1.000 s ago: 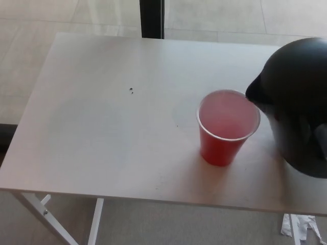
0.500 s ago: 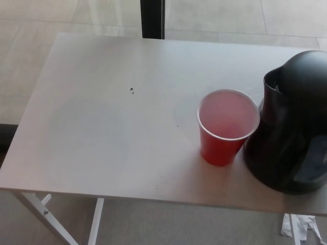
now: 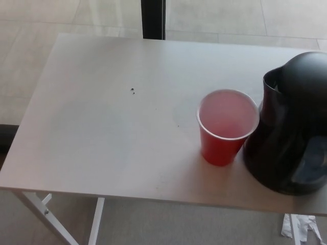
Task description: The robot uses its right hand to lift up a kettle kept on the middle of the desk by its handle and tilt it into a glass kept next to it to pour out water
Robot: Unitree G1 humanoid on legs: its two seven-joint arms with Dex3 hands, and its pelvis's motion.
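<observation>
Seen from above, a pale grey rectangular desk (image 3: pixel 102 132) fills most of the head view, standing on white metal legs (image 3: pixel 38 212) over a light tiled floor (image 3: pixel 30 15). Toward the left half of the desktop lies only a tiny dark speck (image 3: pixel 132 91). Right of centre stands a red plastic cup (image 3: pixel 226 127) with a white rim, upright, its inside looking pinkish; whether it holds water cannot be told. Just beside the cup on its right, touching or nearly touching it, sits a black rounded plastic kettle (image 3: pixel 288 132), upright on the desk near the front right corner, its spout at the upper left pointing toward the cup's rim. The kettle runs past the right edge of the picture. Neither robot hand shows anywhere, so no fingers are near the kettle and their state cannot be told. Below the desk at the far right lies a crumpled white scrap (image 3: pixel 301 227).
</observation>
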